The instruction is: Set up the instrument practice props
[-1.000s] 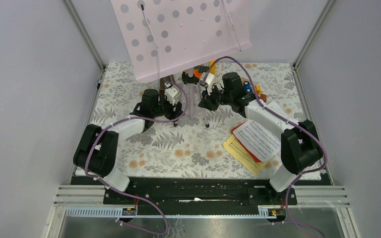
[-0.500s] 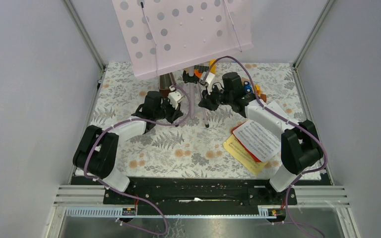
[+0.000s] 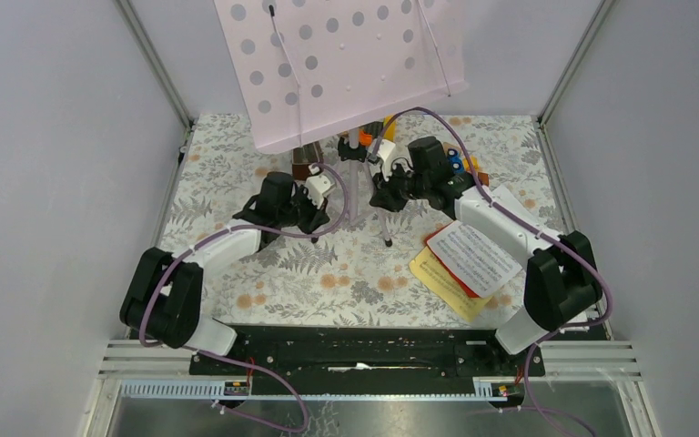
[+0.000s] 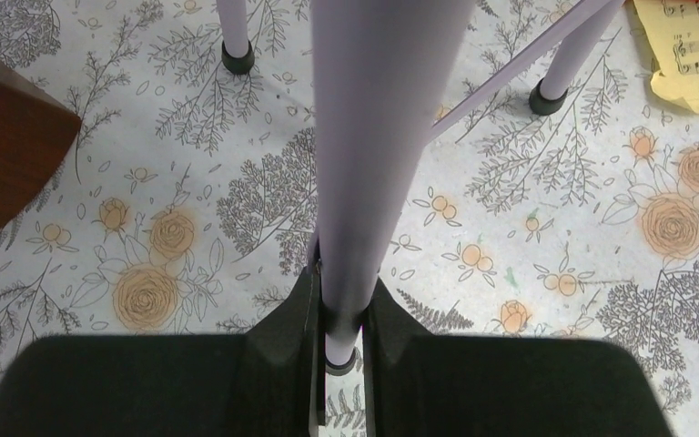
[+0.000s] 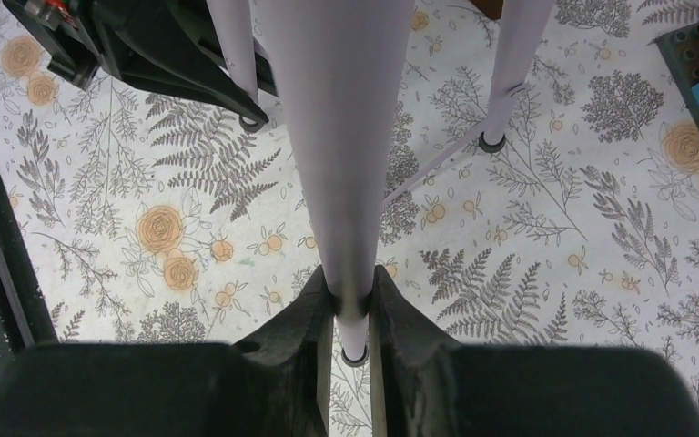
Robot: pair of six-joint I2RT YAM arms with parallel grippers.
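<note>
Left hand (image 4: 344, 305), right hand (image 5: 353, 296) around tripod (image 4: 364, 137)

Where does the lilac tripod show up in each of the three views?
Top external: lilac tripod at centre, under the pink panel.
Left wrist: one leg down the middle, in the left gripper.
Right wrist: one leg down the middle, in the right gripper.
Shared: floral cloth.

Floral-print table (image 3: 237, 182) carries lilac tripod (image 3: 353, 189) upper centre, sheet-music pages (image 3: 471, 258) lower right, toy blocks (image 3: 471, 167) upper right, brown block (image 3: 306, 160) beside tripod.
</note>
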